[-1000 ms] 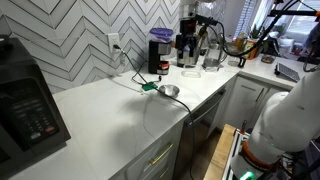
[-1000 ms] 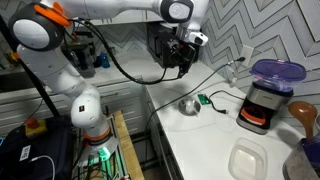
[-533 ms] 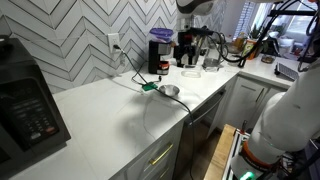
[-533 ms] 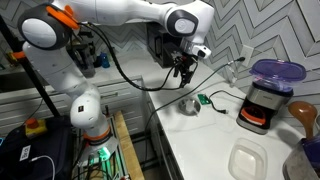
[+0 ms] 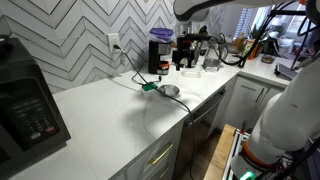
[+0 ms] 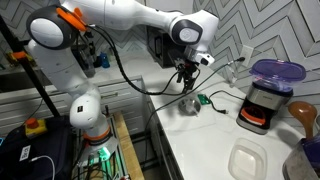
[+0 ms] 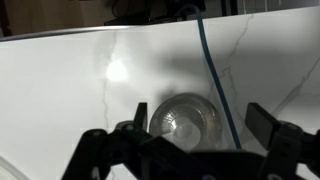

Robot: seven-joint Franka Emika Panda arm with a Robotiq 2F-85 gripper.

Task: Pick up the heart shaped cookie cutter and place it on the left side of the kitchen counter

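Note:
My gripper (image 6: pixel 187 82) is open and empty, hanging over the round silver metal cup (image 6: pixel 189 105); it also shows in an exterior view (image 5: pixel 185 58). In the wrist view the gripper (image 7: pixel 200 116) has one finger on each side of the cup (image 7: pixel 185 120), still above it. A small red-orange piece, the lid of the pot, sits in the coffee machine (image 6: pixel 268 90); it shows as a red spot in an exterior view (image 5: pixel 162 68). It is out of the wrist view. The white kitchen counter (image 5: pixel 100 112) runs long and bare toward a black microwave.
A small green object (image 6: pixel 205 99) with a blue cable (image 7: pixel 212 70) lies beside the cup. A black microwave (image 5: pixel 25 105) stands at one end of the counter. A white open container (image 6: pixel 247 160) and more coffee gear (image 5: pixel 200 45) stand on it.
The arm has swung over and the gripper has come down toward the silver cup. Nothing on the counter has moved.

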